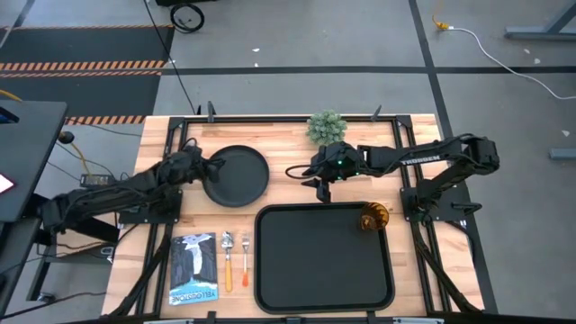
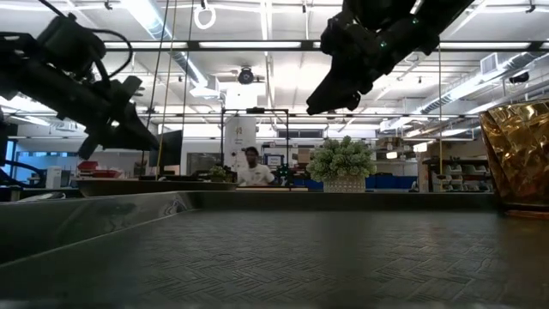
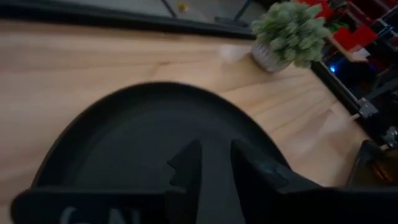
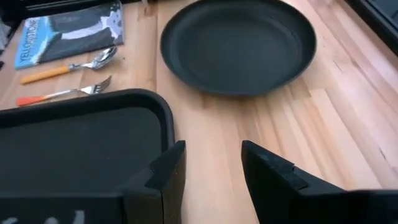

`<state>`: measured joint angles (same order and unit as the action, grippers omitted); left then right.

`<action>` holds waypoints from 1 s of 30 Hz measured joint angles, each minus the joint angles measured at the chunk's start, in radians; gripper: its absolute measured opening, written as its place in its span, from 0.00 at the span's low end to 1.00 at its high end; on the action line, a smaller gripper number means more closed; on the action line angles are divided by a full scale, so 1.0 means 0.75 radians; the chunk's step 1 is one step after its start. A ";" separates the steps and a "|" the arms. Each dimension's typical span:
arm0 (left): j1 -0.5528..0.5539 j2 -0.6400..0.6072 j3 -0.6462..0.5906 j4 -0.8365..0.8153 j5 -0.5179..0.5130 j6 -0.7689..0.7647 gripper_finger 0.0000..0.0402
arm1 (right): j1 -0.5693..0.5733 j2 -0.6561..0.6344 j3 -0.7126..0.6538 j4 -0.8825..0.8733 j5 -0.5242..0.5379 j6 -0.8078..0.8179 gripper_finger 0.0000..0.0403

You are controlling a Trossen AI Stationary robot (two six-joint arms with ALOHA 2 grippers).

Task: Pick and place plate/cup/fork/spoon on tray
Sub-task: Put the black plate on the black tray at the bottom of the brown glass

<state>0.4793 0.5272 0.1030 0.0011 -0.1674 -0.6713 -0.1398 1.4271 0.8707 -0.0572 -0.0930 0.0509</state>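
High view: left gripper (image 1: 209, 169) over near rim of round matte black plate (image 1: 238, 175), fingers slightly apart, nothing held. Right gripper (image 1: 321, 186) open, idle betw. plant & black rectangular tray (image 1: 324, 256). Risk: thin rim slips, plate tips.

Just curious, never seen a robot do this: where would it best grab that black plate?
Probably the raised rim of the plate, on the side nearest the left gripper, already hovering there. It lies flat on the table, so only the rim offers an edge to pinch.
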 joint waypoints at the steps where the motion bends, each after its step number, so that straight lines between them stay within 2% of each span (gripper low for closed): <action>1: 0.025 0.021 0.004 -0.001 0.033 -0.001 0.26 | 0.000 0.009 0.000 0.023 -0.010 -0.004 0.40; 6: 0.121 0.149 0.084 -0.012 0.154 -0.003 0.34 | -0.001 0.041 0.002 0.108 -0.059 -0.014 0.40; 11: 0.214 0.327 0.223 -0.171 0.193 0.075 0.36 | -0.002 0.067 -0.001 0.136 -0.088 -0.035 0.40; 16: 0.349 0.528 0.319 -0.232 0.409 0.150 0.36 | -0.002 0.084 0.001 0.158 -0.088 -0.061 0.40; 19: 0.419 0.656 0.358 -0.245 0.487 0.196 0.36 | -0.002 0.084 0.001 0.161 -0.089 -0.068 0.40; 23: 0.488 0.786 0.438 -0.303 0.503 0.271 0.37 | -0.002 0.084 0.001 0.169 -0.102 -0.068 0.40; 30: 0.516 0.905 0.644 -0.410 0.523 0.389 0.37 | -0.002 0.084 0.001 0.176 -0.112 -0.063 0.40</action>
<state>0.8667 1.2062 0.5859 -0.3063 0.2251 -0.3795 -0.1410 1.4899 0.8711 0.0750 -0.1772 0.0038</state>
